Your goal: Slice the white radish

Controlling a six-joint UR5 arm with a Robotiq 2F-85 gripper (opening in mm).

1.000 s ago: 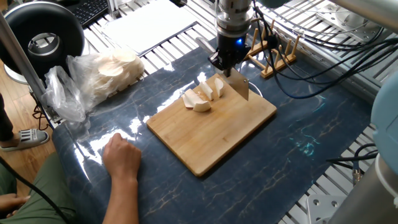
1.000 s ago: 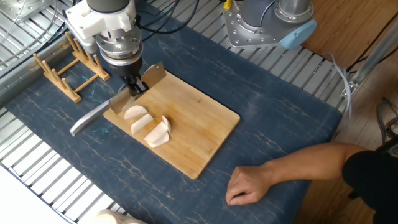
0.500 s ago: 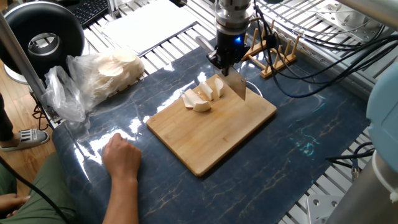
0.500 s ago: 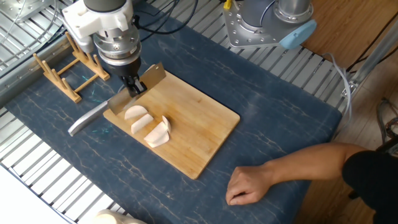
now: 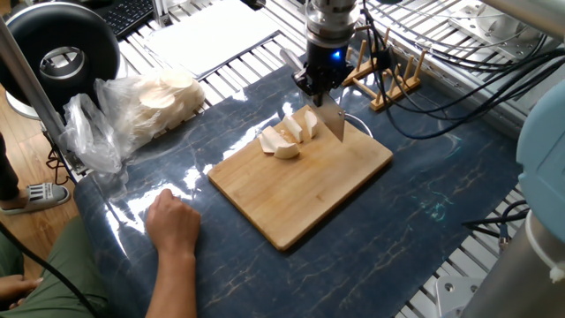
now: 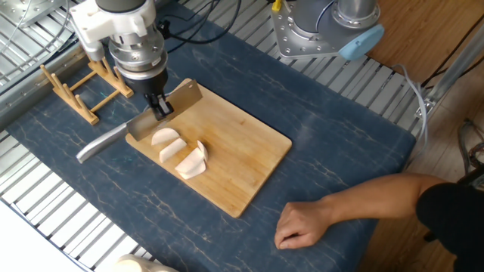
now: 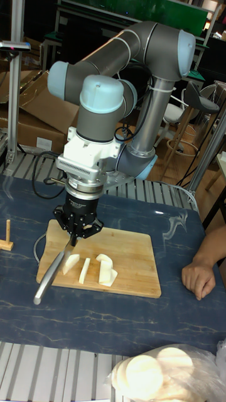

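Nearest in one fixed view, a person's hand (image 5: 173,222) rested in a fist on the surface (image 5: 424,177), well apart from the board (image 5: 305,181). To one side sat a bag (image 5: 132,110) of pale round slices, which was not part of the job.

On the board lay the radish (image 5: 287,137), already cut into several cream-white pieces grouped near the board's far corner: two thin slabs on edge and a thicker pair leaning together.

Just beyond them, the gripper (image 6: 159,106) was closed on the knife (image 6: 140,128). The blade was on edge at the board's rim beside the outermost slab, the handle sticking out past the board over the surface. In the tall fixed view the blade seemed to be touching that end piece, though the angle was too poor to be sure. Behind the arm stood a wooden rack (image 6: 79,83).

Judged from this, a cut at the end piece was in hand. The risks looked plain. The remaining slabs were thin and unsupported, so a descending blade could tip or push them rather than part them. The knife worked close to the board's edge, so a small drift could land it on the rim or slide a piece off. The knife could also twist in the gripper under load. The hand would be at risk only if it moved closer.
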